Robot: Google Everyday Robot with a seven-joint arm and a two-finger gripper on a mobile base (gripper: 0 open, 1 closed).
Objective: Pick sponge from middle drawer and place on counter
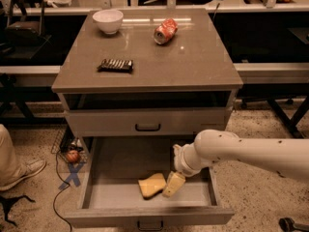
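Overall: dim, with a warm brown cast.
Source: from above, going by the pale streaks of glare on the glossy counter [193, 66] near the white bowl [107, 21] and red can [165, 31].
Shadows: the slot [145, 100] under the counter is dark; the back floor of the middle drawer [116, 151] is shaded.
My jaws: down in the middle drawer beside the sponge [151, 185], lit pale.

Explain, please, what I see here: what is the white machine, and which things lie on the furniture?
The white tube is a robot arm. Its gripper, the grasping end, is down in the open middle drawer, right beside the yellow sponge. It is not holding the sponge. One camera looks down from the front. On the counter lie a white bowl, a red can on its side and a dark snack bar.
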